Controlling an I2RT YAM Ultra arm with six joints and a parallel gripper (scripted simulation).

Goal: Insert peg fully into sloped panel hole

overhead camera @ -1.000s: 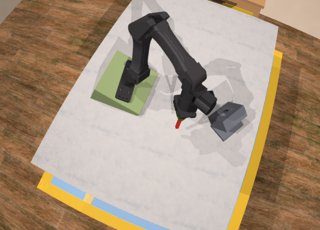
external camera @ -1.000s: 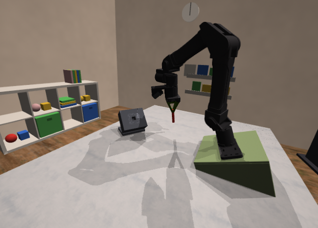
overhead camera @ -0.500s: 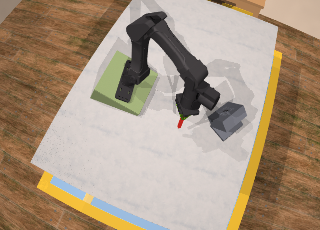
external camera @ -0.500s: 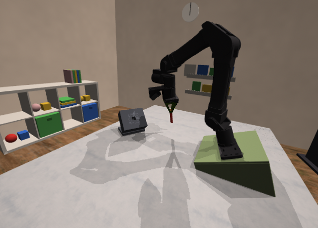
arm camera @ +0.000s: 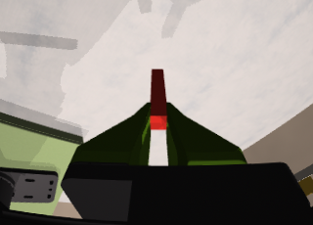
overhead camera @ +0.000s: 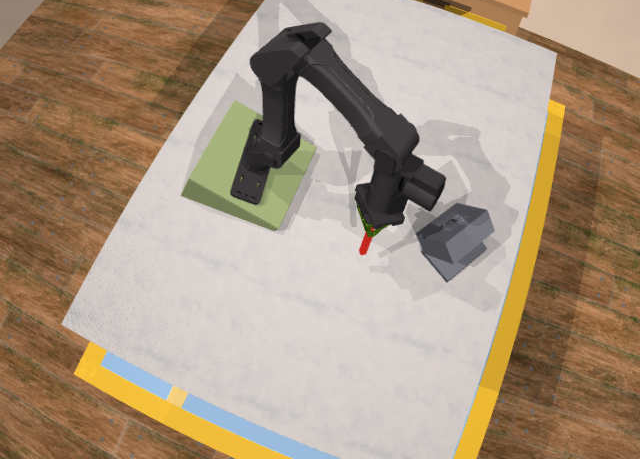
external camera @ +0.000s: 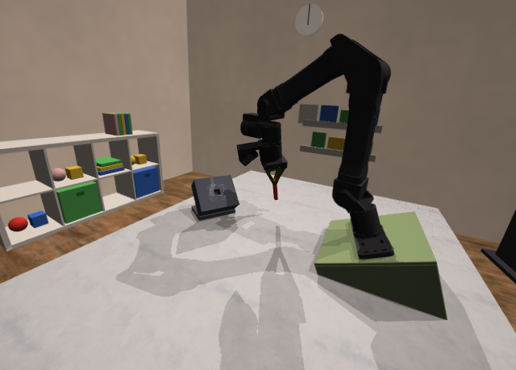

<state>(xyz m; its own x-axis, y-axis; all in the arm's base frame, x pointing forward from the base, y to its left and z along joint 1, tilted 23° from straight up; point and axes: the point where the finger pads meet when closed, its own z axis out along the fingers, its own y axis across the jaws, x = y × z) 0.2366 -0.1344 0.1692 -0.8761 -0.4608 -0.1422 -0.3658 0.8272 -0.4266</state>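
My gripper (overhead camera: 370, 232) has green fingers and is shut on a thin red peg (overhead camera: 365, 244). The peg hangs down from the fingertips, well above the table; it also shows in the exterior view (external camera: 275, 191) and in the wrist view (arm camera: 156, 98). The grey sloped panel (overhead camera: 454, 235) stands on the table to the right of the gripper, apart from it. In the exterior view the panel (external camera: 214, 195) shows a small dark square hole (external camera: 217, 191) in its sloped face, to the left of and about level with the peg. The panel is out of the wrist view.
The arm's base stands on a green wedge block (overhead camera: 249, 165) at the left of the white table. The table's yellow edge (overhead camera: 537, 237) runs close behind the panel. A shelf unit (external camera: 75, 183) with boxes stands off the table.
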